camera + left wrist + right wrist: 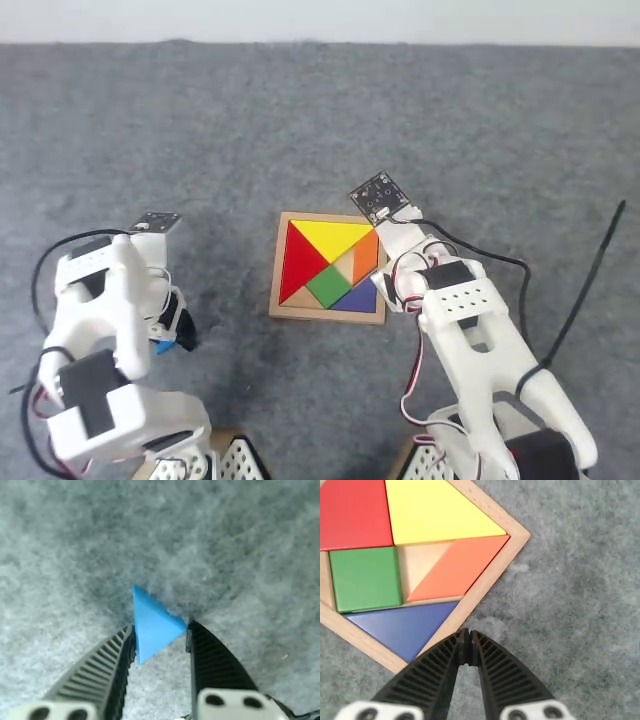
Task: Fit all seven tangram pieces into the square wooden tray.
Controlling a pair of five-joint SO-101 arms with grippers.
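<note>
Two arms of mine flank the tray (325,316): the left sits folded low at eight o'clock from it, and the right at four o'clock, stretched toward its rim. My left gripper (160,629) is clamped on the light-blue triangle (152,620), a flat, sharp-cornered piece, down by the fuzzy grey felt (300,120) and well apart from the tray. My right gripper (466,636) has its ribbed fingers pressed together just outside the wooden rim, beside the navy triangle (402,627). Red (352,512), yellow (437,510), green (365,577) and orange (455,567) pieces lie flush. A bare triangular pocket (420,562) shows between green and orange. Open felt lies all round.
</note>
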